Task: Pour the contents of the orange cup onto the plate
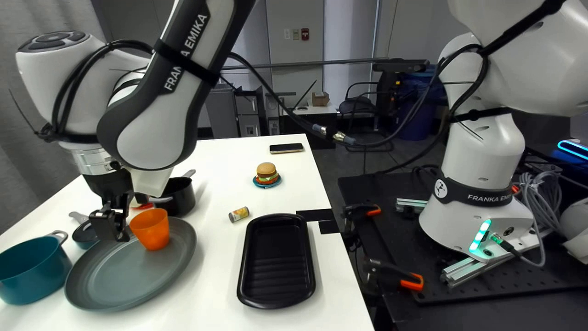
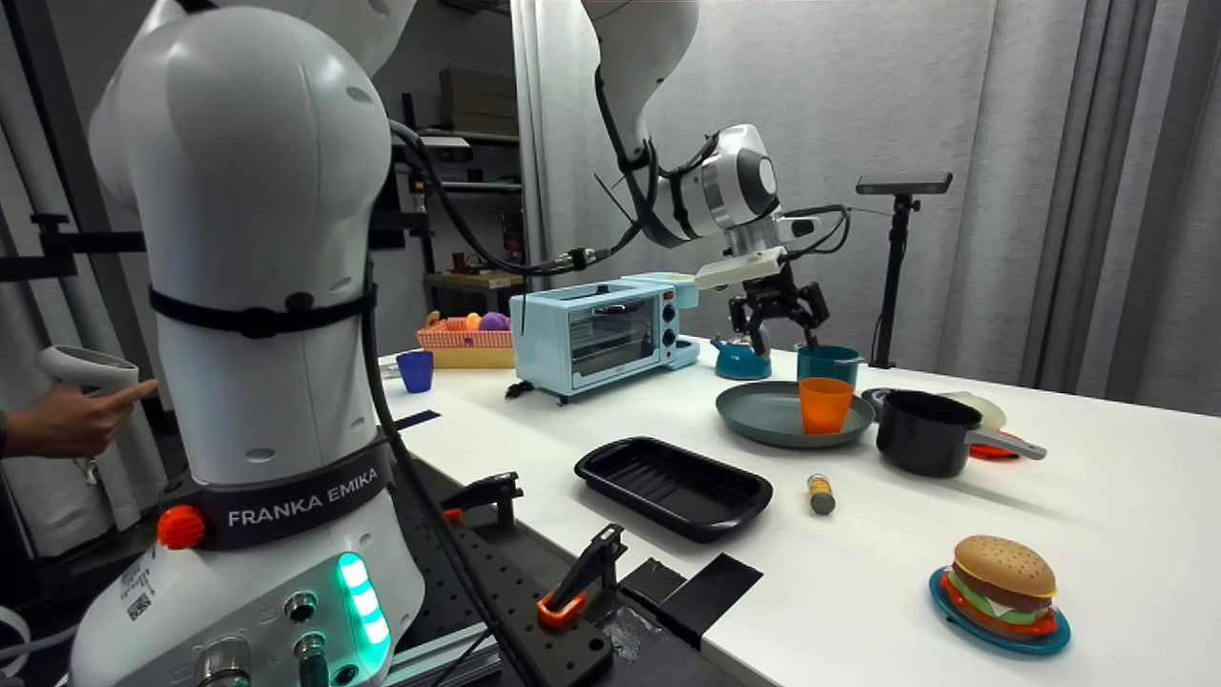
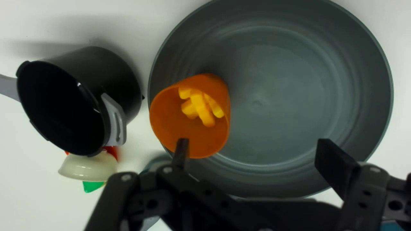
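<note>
The orange cup (image 3: 218, 88) stands upright on the plate, near the rim beside the black pot. Inside it lie its contents (image 3: 201, 107), several yellow sticks visible in the wrist view. Wide and dark grey-green, the plate (image 3: 285, 83) shows a bare middle; both exterior views show it too, as plate (image 1: 119, 285) and plate (image 2: 758, 415). My gripper (image 3: 253, 142) is open above the plate with nothing between its fingers. One finger (image 3: 182, 149) overlaps the cup's near rim in the wrist view. In an exterior view the gripper (image 2: 784, 342) hangs higher than the cup (image 2: 826, 405).
A black pot (image 2: 927, 439) stands close to the plate on the cup's side. A teal pot (image 1: 32, 269) sits by the opposite edge. Also on the table are a black ridged tray (image 1: 276, 257), a small can (image 1: 239, 214), a toy burger (image 1: 266, 172) and a toaster oven (image 2: 610, 334).
</note>
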Robot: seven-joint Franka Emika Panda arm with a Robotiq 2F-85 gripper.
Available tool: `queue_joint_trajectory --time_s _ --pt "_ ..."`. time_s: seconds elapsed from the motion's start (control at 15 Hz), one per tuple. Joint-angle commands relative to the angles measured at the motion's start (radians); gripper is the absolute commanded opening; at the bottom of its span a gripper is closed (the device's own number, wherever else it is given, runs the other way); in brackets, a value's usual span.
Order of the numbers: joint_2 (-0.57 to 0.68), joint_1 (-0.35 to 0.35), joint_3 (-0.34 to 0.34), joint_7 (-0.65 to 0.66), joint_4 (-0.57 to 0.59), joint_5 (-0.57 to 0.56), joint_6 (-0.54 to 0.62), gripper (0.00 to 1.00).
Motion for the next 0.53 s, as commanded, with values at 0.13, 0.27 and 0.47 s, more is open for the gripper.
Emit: queue_joint_trajectory --time_s 0.13,0.27,0.47 --pt "0.059 0.007 -0.009 -0.025 0.040 0.067 0.015 1.00" --pt "0.068 0.007 -0.018 -0.020 0.036 0.074 0.013 1.00" --pt "0.080 0.005 -0.021 -0.025 0.025 0.082 0.017 1.00"
